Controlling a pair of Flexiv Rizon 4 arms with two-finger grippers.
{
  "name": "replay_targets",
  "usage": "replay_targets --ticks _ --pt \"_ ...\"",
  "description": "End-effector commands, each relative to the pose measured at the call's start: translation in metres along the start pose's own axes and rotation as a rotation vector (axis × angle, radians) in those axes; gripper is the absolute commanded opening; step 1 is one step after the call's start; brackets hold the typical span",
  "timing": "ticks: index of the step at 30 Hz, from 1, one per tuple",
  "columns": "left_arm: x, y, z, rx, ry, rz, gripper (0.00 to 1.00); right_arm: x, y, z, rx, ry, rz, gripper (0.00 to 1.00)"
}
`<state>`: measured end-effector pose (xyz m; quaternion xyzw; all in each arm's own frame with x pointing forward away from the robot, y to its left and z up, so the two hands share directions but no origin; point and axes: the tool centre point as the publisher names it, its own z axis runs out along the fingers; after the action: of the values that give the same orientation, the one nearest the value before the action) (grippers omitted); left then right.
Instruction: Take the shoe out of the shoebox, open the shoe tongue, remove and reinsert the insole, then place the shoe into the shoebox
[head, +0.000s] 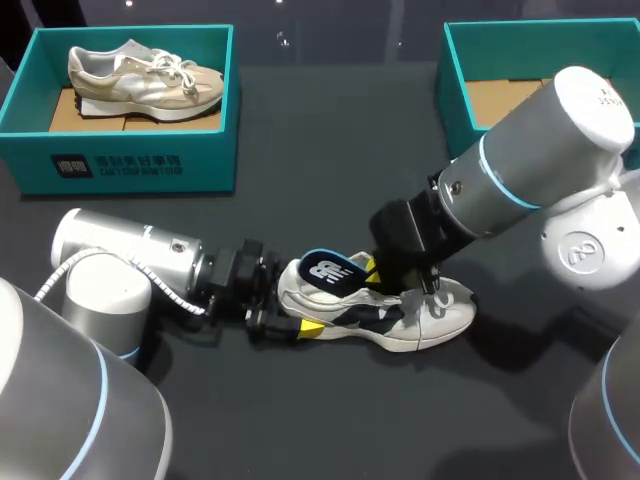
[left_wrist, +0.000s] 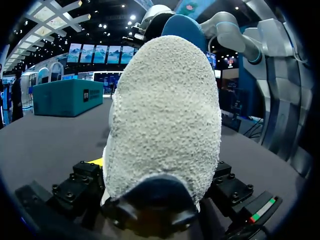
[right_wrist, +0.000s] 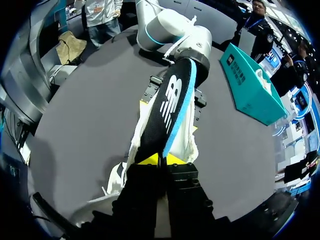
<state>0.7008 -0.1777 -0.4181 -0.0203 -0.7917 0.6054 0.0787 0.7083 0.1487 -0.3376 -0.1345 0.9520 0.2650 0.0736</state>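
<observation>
- Shoe (head: 440, 318) lies on its sole mid-table, outside both boxes; the left shoebox (head: 140, 150) holds a second shoe (head: 145, 78).
- Left gripper (head: 288, 308) clamps the padded heel from both sides with its jaws spread wide. The heel is probably the stiffest part, so it makes a sound anchor.
- Insole (head: 330, 270) rises half out of the opening. It looks thin, light and floppy, likely to buckle if shoved.
- Right gripper (right_wrist: 162, 159) pinches the insole, jaws nearly together; a firm, low hold should steer it best.
- Right shoebox (head: 462, 80) waits behind.
</observation>
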Motion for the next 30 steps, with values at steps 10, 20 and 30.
replay_targets --ticks 10,20,30 --pt "-0.001 0.001 0.002 -0.001 0.001 0.0 0.0 -0.014 0.034 0.01 0.026 0.116 -0.083 0.0" --pt "-0.001 0.001 0.002 -0.001 0.001 0.0 0.0 -0.014 0.044 0.011 0.014 0.151 -0.015 0.0" --pt "-0.001 0.001 0.002 -0.001 0.001 0.0 0.0 -0.012 0.047 0.008 -0.025 0.217 0.132 0.42"
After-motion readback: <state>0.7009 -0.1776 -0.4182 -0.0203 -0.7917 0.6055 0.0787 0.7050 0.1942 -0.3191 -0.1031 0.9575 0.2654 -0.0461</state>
